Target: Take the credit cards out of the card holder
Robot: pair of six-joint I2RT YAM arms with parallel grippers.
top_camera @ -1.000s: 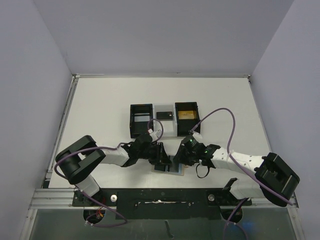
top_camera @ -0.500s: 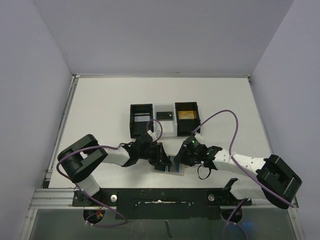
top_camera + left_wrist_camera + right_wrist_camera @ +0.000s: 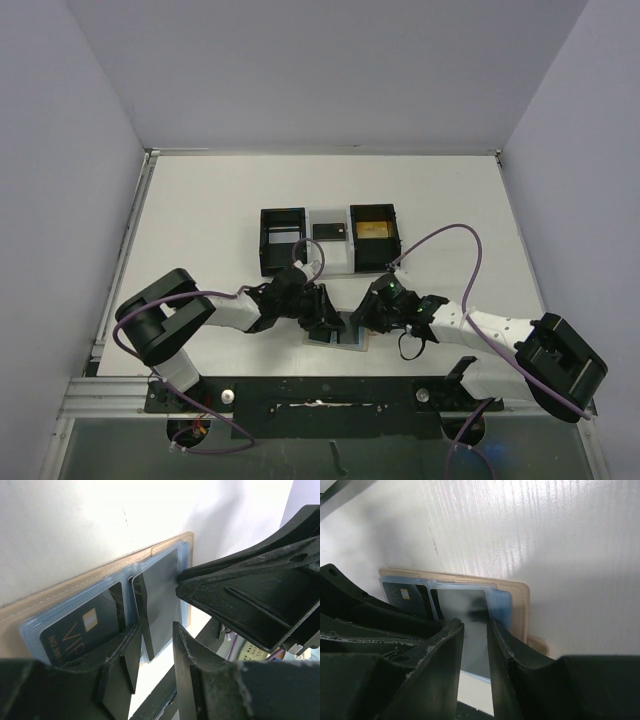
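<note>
The card holder (image 3: pixel 346 339) lies open near the table's front edge, tan with two blue-grey panels. In the left wrist view its left panel (image 3: pixel 37 630) holds a black VIP card (image 3: pixel 82 630) and its right panel a dark card (image 3: pixel 162 595). My left gripper (image 3: pixel 327 324) is open, its tips (image 3: pixel 154 632) low over the near edge of the dark card. My right gripper (image 3: pixel 367 318) is open with a narrow gap (image 3: pixel 474 625), right above the same card (image 3: pixel 462 602) from the other side. The two grippers almost touch.
A black three-compartment tray (image 3: pixel 266 240) stands behind the wallet. Its middle holds a dark card (image 3: pixel 329 230) and its right compartment a gold card (image 3: pixel 373 232). The table's front rail (image 3: pixel 320 395) is close in front of the wallet.
My right arm has shifted slightly, its elbow moving right and its gripper staying low over the wallet. My left gripper has barely moved. The wallet stays put.
</note>
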